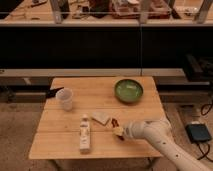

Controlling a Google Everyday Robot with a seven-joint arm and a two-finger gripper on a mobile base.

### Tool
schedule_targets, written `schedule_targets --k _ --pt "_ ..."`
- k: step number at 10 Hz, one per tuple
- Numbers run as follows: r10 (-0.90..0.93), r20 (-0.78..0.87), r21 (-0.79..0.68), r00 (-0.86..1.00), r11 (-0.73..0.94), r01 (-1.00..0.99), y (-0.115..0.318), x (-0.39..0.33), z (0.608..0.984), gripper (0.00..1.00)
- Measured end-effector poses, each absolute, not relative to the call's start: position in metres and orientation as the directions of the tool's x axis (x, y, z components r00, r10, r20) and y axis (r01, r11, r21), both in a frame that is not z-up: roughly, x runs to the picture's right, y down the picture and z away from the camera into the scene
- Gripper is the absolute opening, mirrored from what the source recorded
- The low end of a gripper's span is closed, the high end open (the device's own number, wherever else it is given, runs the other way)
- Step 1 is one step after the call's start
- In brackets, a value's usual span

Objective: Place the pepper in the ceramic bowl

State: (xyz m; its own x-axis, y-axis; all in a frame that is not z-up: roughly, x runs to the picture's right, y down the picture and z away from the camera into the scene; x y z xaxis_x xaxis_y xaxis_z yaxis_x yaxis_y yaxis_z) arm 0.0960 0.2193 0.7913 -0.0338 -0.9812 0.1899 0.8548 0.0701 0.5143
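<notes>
My gripper (119, 131) is low over the front middle of the wooden table (70, 149), at the end of the white arm that comes in from the lower right. It is shut on the pepper (115, 121), a small dark red piece that sticks out at its tip towards the far side. The green ceramic bowl (128, 91) stands empty at the back right of the table, well beyond the gripper.
A flat pale block (101, 117) lies just left of the gripper. A long white tube (85, 134) lies further left near the front edge. A translucent cup (65, 98) stands at the back left. A dark box (198, 133) sits on the floor at right.
</notes>
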Motion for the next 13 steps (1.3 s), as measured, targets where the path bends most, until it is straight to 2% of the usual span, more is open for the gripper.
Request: schedule_targets --k 4,6,9,13 --pt "-0.971 0.218 0.489 0.096 0.194 0.85 0.201 0.143 0.802 0.3" --pt "-0.962 0.223 0.485 0.155 0.248 0.839 0.168 0.158 0.823 0.3" --pt "-0.949 0.198 0.486 0.245 0.312 0.816 0.08 0.178 0.859 0.3" --pt "-0.963 0.102 0.477 0.251 0.269 0.837 -0.047 0.182 0.876 0.31"
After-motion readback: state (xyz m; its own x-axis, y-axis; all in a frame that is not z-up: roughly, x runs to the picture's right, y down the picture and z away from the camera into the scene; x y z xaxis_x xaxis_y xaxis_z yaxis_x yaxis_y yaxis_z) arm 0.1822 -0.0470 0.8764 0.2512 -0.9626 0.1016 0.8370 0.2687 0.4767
